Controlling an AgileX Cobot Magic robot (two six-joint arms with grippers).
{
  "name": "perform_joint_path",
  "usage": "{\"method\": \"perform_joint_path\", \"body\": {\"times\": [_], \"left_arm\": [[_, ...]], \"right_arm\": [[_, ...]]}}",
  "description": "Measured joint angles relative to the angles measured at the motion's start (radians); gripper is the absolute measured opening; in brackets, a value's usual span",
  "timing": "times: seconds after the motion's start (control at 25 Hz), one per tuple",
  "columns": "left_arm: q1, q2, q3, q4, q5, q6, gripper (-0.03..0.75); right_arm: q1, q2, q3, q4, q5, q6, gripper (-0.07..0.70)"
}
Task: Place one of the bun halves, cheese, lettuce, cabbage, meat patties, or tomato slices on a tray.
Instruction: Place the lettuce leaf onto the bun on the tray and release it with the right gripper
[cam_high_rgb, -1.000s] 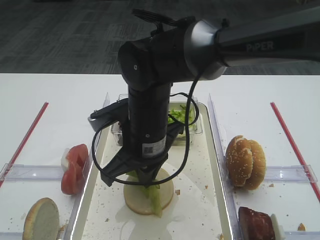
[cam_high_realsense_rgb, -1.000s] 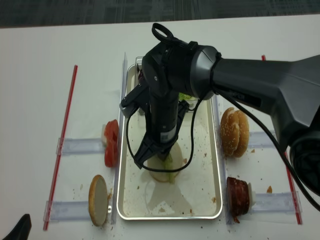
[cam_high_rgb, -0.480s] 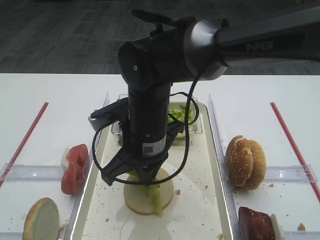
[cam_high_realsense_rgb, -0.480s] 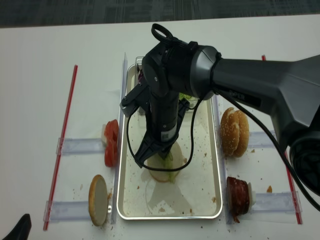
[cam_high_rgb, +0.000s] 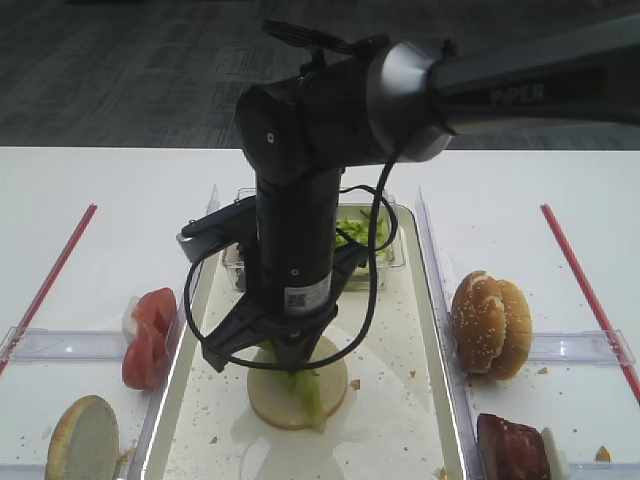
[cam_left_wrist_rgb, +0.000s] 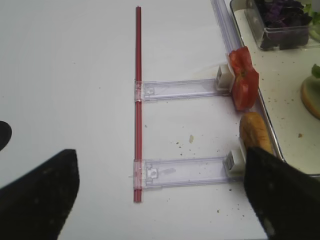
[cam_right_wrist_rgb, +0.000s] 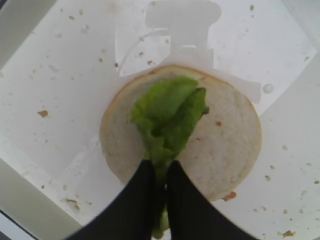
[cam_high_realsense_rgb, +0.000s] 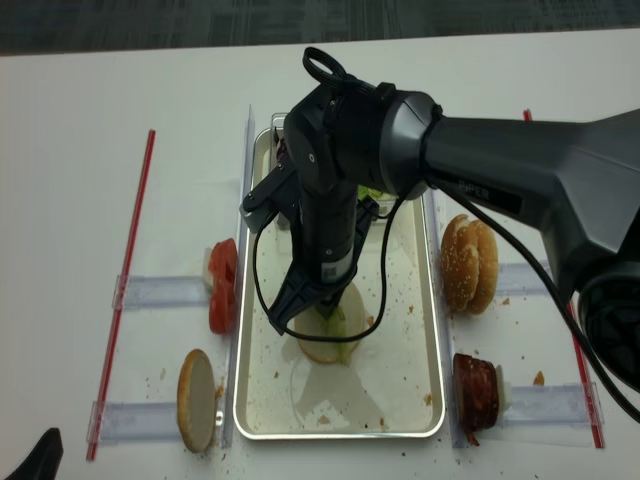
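Our right arm stands near-vertical over the tray — its right gripper, narrow, pinches the lettuce draped on a pale bun disc; our left gripper is open.

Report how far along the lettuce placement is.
Done: a pale bun half lies cut face up on the tray, and the lettuce is lying on it. In hand: the right tool is at the leaf's far end, fingers nearly together around the stem, so the leaf is not yet let go. Left: open and lift away. The left tool waits open off to the side, over the table.
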Motion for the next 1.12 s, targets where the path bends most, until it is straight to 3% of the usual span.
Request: {"method": "perform_joint_path", "body": {"times": [0.68,0.84,1.12], "left_arm": [[0.0,0.0,0.0,0.0,0.0,0.0,0.615],[0.0,0.0,0.0,0.0,0.0,0.0,0.615],[0.0,0.0,0.0,0.0,0.0,0.0,0.615]], "right_arm": [[0.0,0.018,0.0,-0.005,-0.021,-0.004,0.546],[0.0,0.018,0.0,-0.029,-0.025,-0.006,0.587],[0.0,0.019,0.0,-0.092,-0.031,0.025,0.592]]}}
